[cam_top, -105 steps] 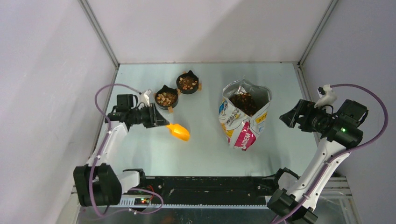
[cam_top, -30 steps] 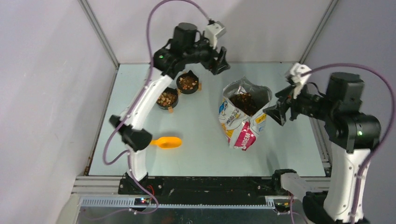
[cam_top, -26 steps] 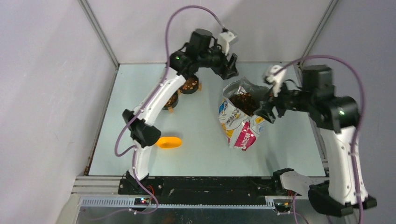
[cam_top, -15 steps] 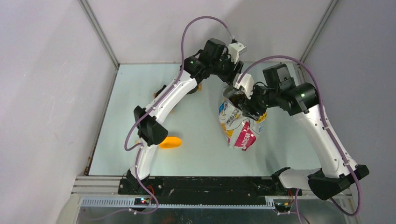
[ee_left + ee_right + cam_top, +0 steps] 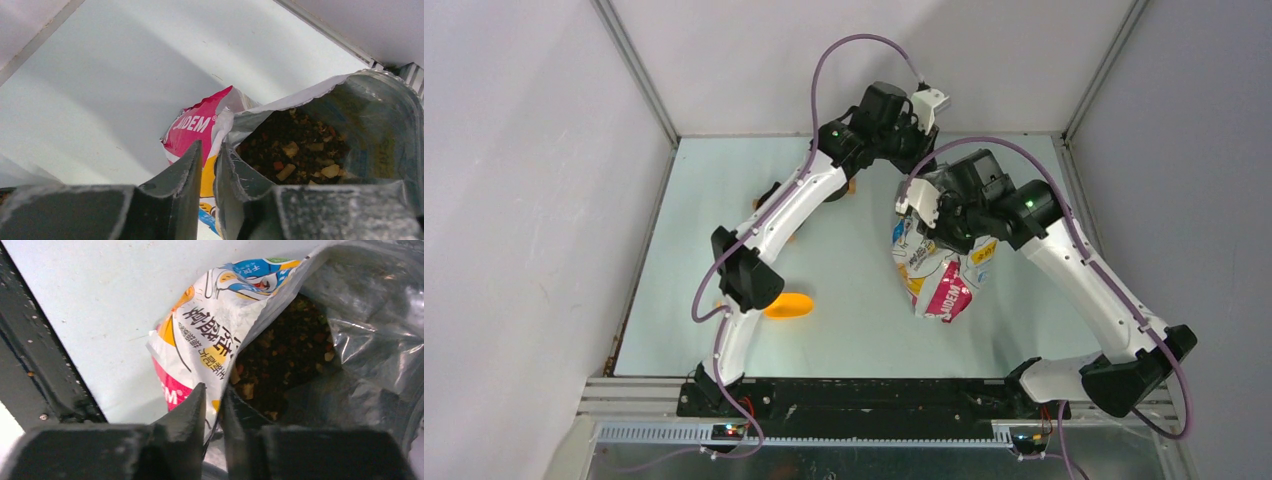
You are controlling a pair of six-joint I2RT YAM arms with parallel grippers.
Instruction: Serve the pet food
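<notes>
My left gripper (image 5: 209, 165), right gripper (image 5: 214, 412): just narrowed, pinching bag (image 5: 939, 275) rim | pet food (image 5: 295, 150) ahead; I judge bag controllable

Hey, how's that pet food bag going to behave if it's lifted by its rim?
Probably floppy: the bag is thin film, creasing where the right gripper pinches it. Likely bottom-heavy with pet food inside. Its open top could spill if tilted.

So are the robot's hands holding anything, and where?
Yes. The left hand and the right hand each pinch the open top edge of the pet food bag.
</notes>
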